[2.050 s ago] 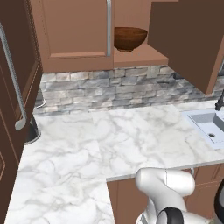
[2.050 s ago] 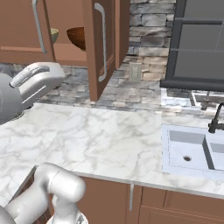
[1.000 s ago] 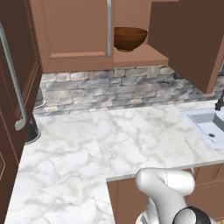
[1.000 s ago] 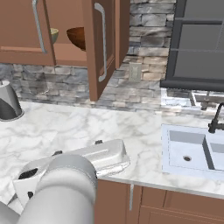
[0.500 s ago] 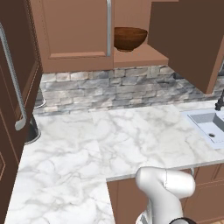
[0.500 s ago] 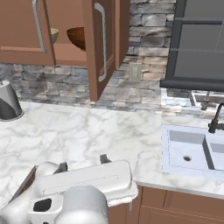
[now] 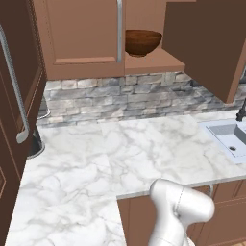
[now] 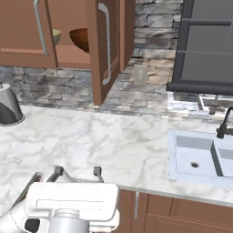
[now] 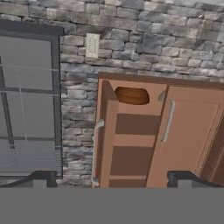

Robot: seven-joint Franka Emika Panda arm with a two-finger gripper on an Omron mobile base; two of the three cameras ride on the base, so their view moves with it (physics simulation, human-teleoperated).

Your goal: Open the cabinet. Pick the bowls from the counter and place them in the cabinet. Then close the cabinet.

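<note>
Cabinet: the cabinet (image 7: 96, 38) fills the top of the left base view; its left door is shut, its right door (image 8: 107, 48) swung wide open, seen edge-on at upper centre of the right base view.
Bowls: the dark wooden bowl (image 7: 143, 42) sits upright on the cabinet's open shelf, top centre of the left base view; the pale bowl (image 8: 55, 36) shows just to its left in the right base view, partly hidden behind the shut door.
Desk: the marble desk (image 7: 120, 153) spans the middle of both base views.
Gripper: the gripper (image 8: 77, 173) sits low at lower left of the right base view, fingers spread wide apart, nothing between them.
Sink: a sink (image 8: 200, 157) is set into the desk at right.
</note>
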